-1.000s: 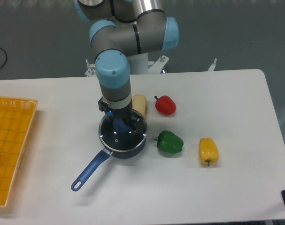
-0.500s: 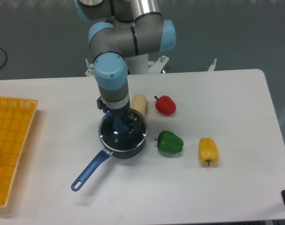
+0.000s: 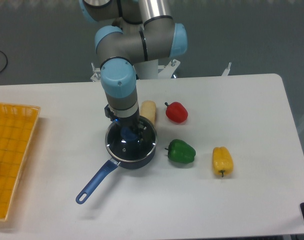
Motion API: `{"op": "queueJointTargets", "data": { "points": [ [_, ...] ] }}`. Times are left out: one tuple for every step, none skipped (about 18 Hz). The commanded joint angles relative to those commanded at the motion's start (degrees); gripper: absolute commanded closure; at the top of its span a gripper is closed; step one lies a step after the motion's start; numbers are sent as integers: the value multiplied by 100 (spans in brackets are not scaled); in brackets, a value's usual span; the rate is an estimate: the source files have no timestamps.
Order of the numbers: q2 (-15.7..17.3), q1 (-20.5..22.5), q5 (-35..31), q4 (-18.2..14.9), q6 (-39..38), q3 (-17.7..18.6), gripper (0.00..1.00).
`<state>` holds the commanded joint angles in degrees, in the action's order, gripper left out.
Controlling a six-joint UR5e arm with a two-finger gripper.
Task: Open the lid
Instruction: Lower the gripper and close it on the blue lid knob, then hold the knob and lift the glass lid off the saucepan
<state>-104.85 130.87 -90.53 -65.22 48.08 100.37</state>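
In the fixed camera view, the gripper [image 3: 129, 133] stands directly over the saucepan [image 3: 130, 145], its fingers down around the blue knob [image 3: 127, 133] at the centre of the lid [image 3: 122, 148]; the wrist hides the jaws, so I cannot tell if they are closed on the knob or only near it. The lid sits flat on the saucepan, a little left of the table's centre. I judge the main risk is a weak or off-centre hold: the knob looks small, round and smooth, so it may slip out during lifting, and the glass disc with its thin metal rim would fall back on the pan. If the lid sticks to the rim, the pan may rise or turn with it, and its long blue handle [image 3: 96, 181] could swing. The red pepper [image 3: 177, 112], green pepper [image 3: 181, 151] and yellow pepper [image 3: 222, 161] are glossy and rounded, the beige cylinder [image 3: 148, 110] is matte, and the yellow basket [image 3: 10, 157] at far left has a grid pattern.
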Motion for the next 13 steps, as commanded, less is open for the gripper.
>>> {"op": "queueJointTargets", "data": {
  "points": [
    [-9,-9,-9,9,0,9,0],
    [-9,0,-9,9,9,17,0],
    [-18,0,-26,18,9,26,0],
    [-27,-9,-113,9,9,44,0],
    [-44,-9,-166,18,17,61,0],
    [-53,-9,-184,18,18,70,0],
    [-53,-9,-185,18,18,70,0],
    [-53,0,-185,35,26,70,0],
    [-53,0,-185,44,26,70,0],
    [-53,0,-176,44,18,70,0],
    [-53,-9,-176,44,18,70,0],
    [-53,-9,-167,44,18,70,0],
    [-62,-9,-167,53,18,70,0]
  ]
}}
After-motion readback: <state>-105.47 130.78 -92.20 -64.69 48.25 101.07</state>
